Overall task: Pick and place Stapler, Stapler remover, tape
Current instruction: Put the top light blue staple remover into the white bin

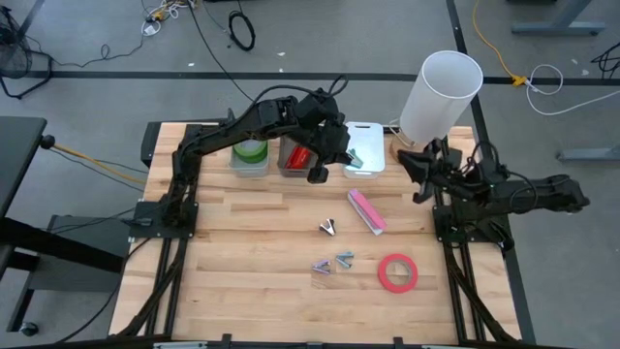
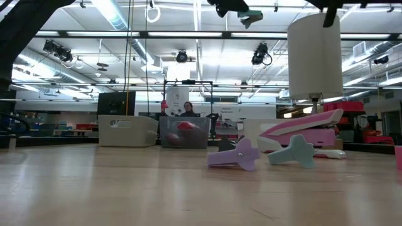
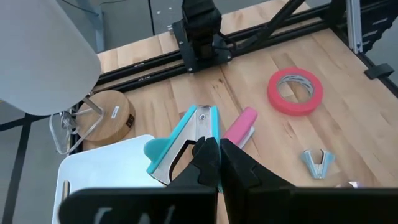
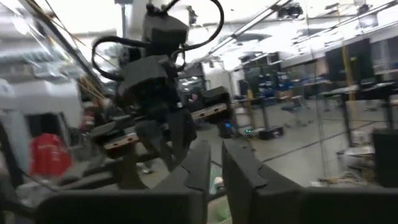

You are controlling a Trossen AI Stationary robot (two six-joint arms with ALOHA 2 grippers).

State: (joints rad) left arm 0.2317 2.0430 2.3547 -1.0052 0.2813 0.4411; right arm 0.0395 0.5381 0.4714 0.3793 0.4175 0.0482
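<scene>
Left gripper (image 1: 317, 173) hung over the bins at the table's back edge, fingers pinched together, a teal staple remover between them. Right gripper (image 1: 418, 165) moving by the lamp (image 1: 441, 92), fingers nearly closed, empty. Pink stapler (image 1: 366, 210) lay mid-table, red tape (image 1: 397, 272) nearer the front, green tape (image 1: 250, 151) sat in its bin.

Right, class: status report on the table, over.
Left tool shut, holding teal staple remover over white tray. Right tool nearly shut, moving. Pink stapler, red tape on table.
</scene>
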